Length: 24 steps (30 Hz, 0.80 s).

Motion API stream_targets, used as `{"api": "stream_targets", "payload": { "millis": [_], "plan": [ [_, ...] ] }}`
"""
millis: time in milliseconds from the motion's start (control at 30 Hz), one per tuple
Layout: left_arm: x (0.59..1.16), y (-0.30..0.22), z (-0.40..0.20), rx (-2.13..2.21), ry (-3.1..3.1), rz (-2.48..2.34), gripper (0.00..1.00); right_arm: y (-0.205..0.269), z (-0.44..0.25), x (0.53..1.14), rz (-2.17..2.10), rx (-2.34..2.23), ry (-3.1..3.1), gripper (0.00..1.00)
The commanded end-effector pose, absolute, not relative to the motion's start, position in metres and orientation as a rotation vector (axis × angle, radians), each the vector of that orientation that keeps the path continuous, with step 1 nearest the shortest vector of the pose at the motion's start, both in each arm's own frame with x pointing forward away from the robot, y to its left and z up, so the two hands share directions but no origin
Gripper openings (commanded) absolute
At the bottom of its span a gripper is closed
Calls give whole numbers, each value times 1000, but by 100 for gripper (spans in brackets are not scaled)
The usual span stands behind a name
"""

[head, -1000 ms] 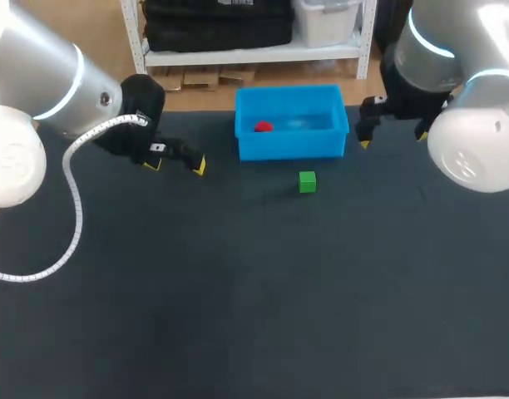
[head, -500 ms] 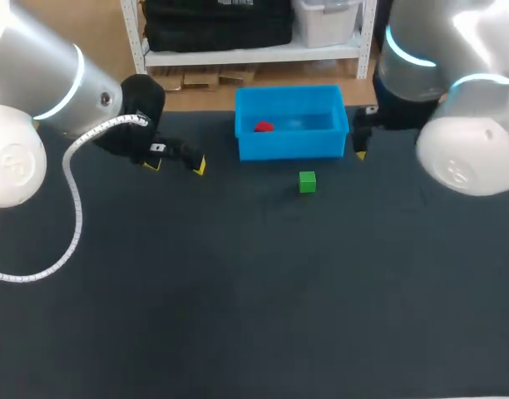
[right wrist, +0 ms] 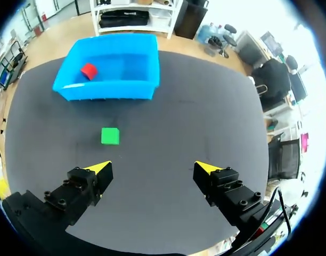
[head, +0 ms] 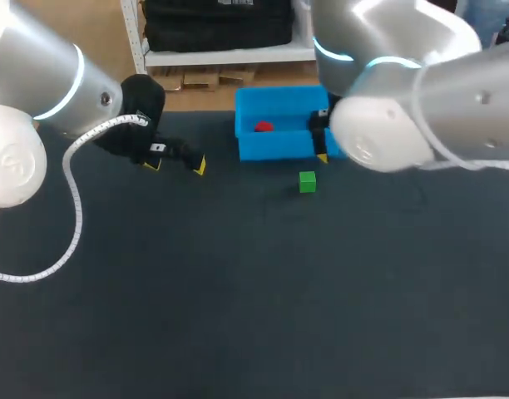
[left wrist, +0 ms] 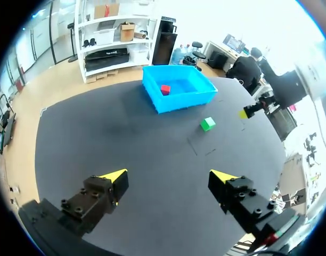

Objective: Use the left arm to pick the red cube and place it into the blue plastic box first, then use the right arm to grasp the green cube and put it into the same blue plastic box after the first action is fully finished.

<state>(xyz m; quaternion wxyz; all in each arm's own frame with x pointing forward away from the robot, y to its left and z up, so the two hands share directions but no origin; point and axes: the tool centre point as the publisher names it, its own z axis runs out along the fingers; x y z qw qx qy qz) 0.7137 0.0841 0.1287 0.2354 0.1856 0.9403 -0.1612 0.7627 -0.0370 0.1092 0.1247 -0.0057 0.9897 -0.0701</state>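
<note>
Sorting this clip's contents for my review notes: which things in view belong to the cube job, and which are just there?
Part of the job:
- small red cube, lying inside the box
- open blue plastic box
- small green cube, on the table in front of the box
- left gripper, open
- right gripper, open

Just there:
- dark table mat
- white coiled cable along the left arm
</note>
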Motion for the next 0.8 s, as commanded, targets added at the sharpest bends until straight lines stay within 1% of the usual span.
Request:
{"api": "stream_targets", "payload": {
  "millis": [33,300,800],
  "plan": [
    [713,85,129,511,2576,-448,100,-20,104,772,-221,-15,2967,100],
    [713,85,129,511,2576,-448,100,-4,97,780,-75,26,2996,100],
    [713,85,129,511,2576,-448,100,12,99,788,-24,-51,2983,100]
  ]
}}
